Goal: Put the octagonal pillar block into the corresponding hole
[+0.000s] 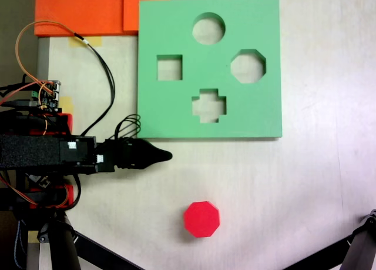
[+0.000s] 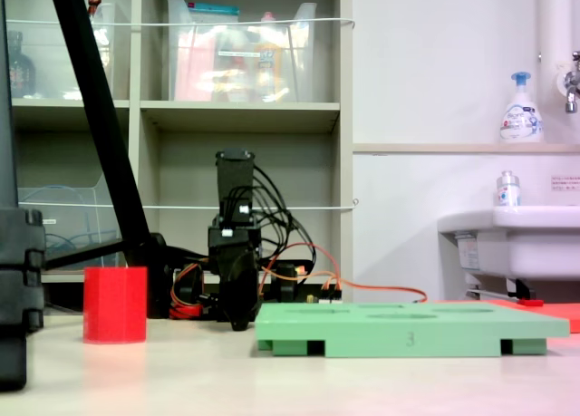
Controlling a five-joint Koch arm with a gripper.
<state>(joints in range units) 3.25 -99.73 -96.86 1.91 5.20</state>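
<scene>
Gripper (image 1: 166, 156) at the end of the black arm, its tips partly open and holding nothing, low over the surface (image 1: 305, 182) just beside the near edge of the green foam board (image 1: 170, 114). Octagonal pillar block (image 1: 202, 219), red and upright on the bare surface, stands apart from both, free for a grasp. Corresponding hole (image 1: 248, 66), eight-sided, lies open by the board's right edge, beside round, square and cross cutouts.

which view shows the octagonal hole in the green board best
The fixed view from above: the octagonal hole shows its full eight-sided outline on the right of the green board. The low side-on fixed view shows the board edge-on, so its cutouts are faint slivers and none can be identified.
</scene>
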